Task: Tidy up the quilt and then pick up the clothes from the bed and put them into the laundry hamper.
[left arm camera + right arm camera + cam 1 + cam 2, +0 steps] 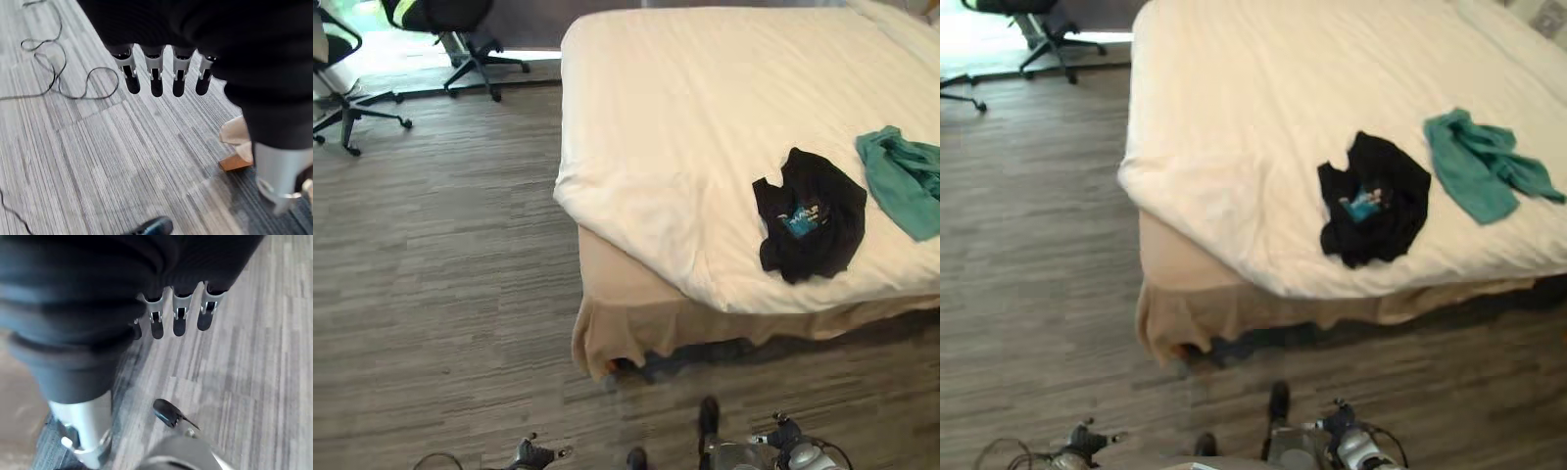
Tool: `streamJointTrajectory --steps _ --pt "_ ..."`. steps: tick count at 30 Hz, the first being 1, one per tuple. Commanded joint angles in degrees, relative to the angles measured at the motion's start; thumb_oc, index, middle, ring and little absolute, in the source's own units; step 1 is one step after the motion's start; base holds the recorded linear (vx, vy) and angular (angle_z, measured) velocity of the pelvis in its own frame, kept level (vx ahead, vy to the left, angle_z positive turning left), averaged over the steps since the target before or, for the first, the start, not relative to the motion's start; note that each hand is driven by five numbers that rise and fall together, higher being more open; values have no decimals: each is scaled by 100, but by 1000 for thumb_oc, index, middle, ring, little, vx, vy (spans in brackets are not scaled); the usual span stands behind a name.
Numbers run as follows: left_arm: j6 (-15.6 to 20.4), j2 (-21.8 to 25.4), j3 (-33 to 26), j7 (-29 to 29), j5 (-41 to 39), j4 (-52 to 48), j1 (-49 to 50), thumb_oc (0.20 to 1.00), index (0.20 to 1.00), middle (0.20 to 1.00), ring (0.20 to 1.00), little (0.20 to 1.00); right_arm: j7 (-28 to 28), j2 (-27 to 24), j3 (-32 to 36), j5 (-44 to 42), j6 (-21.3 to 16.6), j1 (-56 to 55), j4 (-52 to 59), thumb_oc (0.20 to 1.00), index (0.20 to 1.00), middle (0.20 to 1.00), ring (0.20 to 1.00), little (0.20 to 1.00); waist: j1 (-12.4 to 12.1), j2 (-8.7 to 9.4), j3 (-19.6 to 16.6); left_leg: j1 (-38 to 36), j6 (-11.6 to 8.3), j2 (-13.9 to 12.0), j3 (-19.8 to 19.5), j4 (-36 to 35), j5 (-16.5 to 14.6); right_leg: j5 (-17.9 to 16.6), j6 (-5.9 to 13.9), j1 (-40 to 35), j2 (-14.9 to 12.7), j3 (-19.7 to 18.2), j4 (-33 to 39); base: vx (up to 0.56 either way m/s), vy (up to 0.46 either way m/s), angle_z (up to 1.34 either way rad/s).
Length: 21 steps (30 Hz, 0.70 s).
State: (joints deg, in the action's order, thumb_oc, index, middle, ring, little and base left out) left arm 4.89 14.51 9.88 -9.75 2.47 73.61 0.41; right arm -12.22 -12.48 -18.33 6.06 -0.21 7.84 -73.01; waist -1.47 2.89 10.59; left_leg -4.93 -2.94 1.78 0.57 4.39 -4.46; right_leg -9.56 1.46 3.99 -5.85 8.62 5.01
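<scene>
Grey wood-grain flooring (440,294) surrounds a large bed (626,323) that fills the upper right of the head-camera views. A cream quilt (705,117) lies spread fairly smooth over the bed and hangs a little over the near edge and the near left corner, where a tan bed skirt (617,328) shows beneath it. Two garments rest on the quilt near the bed's front edge: a crumpled black shirt (811,215) with a small blue print, and just beside it, toward the right edge, a teal garment (906,178). The two are close but not touching. Two black office chairs (460,29) stand on the floor beyond the bed's far left corner. Both robot hands hang above the floor, away from the bed. The left hand (155,73) has its fingers straight and relaxed, holding nothing. The right hand (178,313) is likewise loose and empty, fingers pointing down at the floorboards.
</scene>
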Motion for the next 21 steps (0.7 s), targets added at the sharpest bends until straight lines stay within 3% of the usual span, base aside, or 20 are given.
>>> streamJointTrajectory --steps 1,2,3,5,8,12,15,18,19,21 --pt "399 277 -184 -627 -658 -1009 -224 1000 1000 1000 1000 1000 -170 -558 325 -211 -79 -71 -222 1000 1000 1000 1000 1000 26 -288 299 785 -302 -693 -44 -404 133 1229 647 -270 -432 668 -62 41 -204 116" --pt "540 698 -416 -651 -395 -2975 353 1000 1000 1000 1000 1000 -162 -717 579 -354 -165 -266 -41 1000 1000 1000 1000 1000 -28 -368 281 672 -329 -761 10 -609 163 1251 644 -389 -390 843 -18 31 -91 132" --pt "528 701 -422 -648 -394 -2992 367 1000 1000 1000 1000 1000 -162 -714 576 -354 -164 -270 -39 1000 1000 1000 1000 1000 -19 -361 264 691 -325 -752 4 -612 177 1240 646 -374 -397 849 -14 85 -55 102" --pt "880 1365 -1100 -664 -192 -4791 988 1000 1000 1000 1000 1000 -41 -963 885 -611 -200 -340 55 1000 1000 1000 1000 1000 -183 -391 231 602 -415 -867 70 -798 273 1262 686 -451 -392 1005 -1 80 -61 -8" --pt "1131 1853 -1588 -707 -259 -5651 868 1000 1000 1000 1000 1000 137 -1127 881 -693 -152 -160 -34 1000 1000 1000 1000 1000 -317 -398 149 540 -480 -902 89 -910 274 1263 733 -470 -438 1082 -1 65 -27 -12" --pt "1260 2298 -1670 -656 -3 -6579 369 1000 1000 1000 1000 1000 228 -1020 747 -647 -151 48 -43 1000 1000 1000 1000 1000 -300 -446 155 519 -487 -877 141 -928 221 1226 776 -430 -500 1029 -1 19 12 9" --pt "1254 2579 -1400 -664 349 -6759 -120 1000 1000 1000 1000 1000 259 -884 627 -580 -143 157 -51 1000 1000 1000 1000 1000 -168 -505 148 481 -482 -843 238 -939 175 1193 798 -374 -541 945 -1 22 56 -10" --pt "1054 2837 -519 -685 1130 -6407 -1203 1000 1000 1000 1000 1000 203 -713 456 -461 -140 247 14 1000 1000 1000 1000 1000 115 -604 197 408 -467 -827 419 -939 91 1124 843 -271 -557 771 -1 24 77 -19" --pt "1059 2837 -497 -695 1133 -6386 -1234 1000 1000 1000 1000 1000 203 -712 470 -460 -140 252 15 1000 1000 1000 1000 1000 102 -597 194 430 -462 -817 421 -939 111 1106 842 -247 -566 766 -1 -15 66 -28" --pt "911 2940 289 -777 1610 -6168 -2253 1000 1000 1000 1000 1000 92 -669 359 -403 -142 315 63 1000 1000 1000 1000 1000 350 -656 260 488 -436 -790 539 -939 94 1016 888 -29 -580 618 -1 -39 69 -49"
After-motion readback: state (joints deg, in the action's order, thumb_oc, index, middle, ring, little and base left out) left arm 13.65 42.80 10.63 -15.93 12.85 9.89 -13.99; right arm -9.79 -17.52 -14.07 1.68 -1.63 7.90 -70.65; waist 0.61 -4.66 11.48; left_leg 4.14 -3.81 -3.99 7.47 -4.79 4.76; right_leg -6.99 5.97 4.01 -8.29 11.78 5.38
